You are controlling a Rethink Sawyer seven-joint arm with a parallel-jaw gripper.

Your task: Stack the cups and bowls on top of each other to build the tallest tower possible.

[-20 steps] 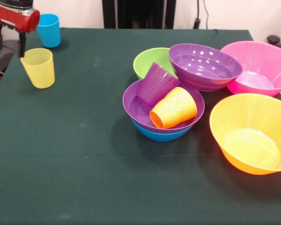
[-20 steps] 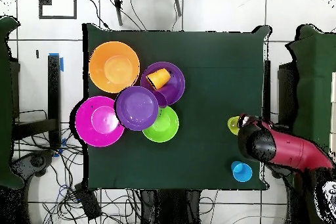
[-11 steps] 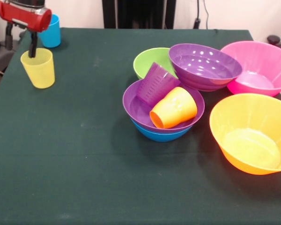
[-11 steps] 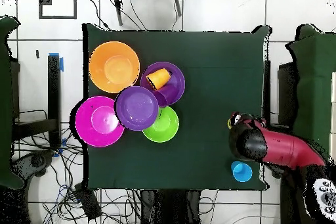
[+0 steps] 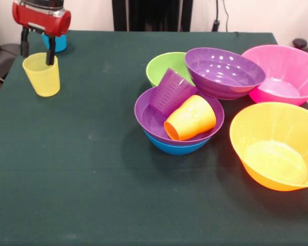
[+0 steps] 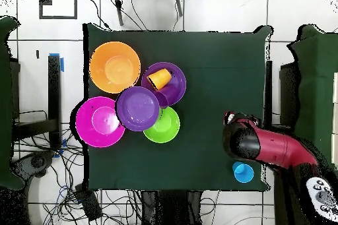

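front view, upper left: the gripper point(image 5: 38, 50) hangs over the yellow cup point(image 5: 41, 75), its two black fingers point(image 5: 51, 54) spread apart, one just outside the rim at left and one reaching inside at right; nothing is clamped. the blue cup point(image 5: 55, 43) stands behind, mostly hidden. centre: the tower point(image 5: 178, 125), a purple bowl point(image 5: 146, 115) nested in the blue bowl point(image 5: 177, 148), holds the purple cup point(image 5: 171, 91) and orange cup point(image 5: 190, 118), both tipped on their sides. a second purple bowl point(image 5: 223, 72) leans on the green bowl point(image 5: 166, 66). right: pink bowl point(image 5: 282, 72) above, orange bowl point(image 5: 274, 143) below. all rest on the green table point(image 5: 82, 169).
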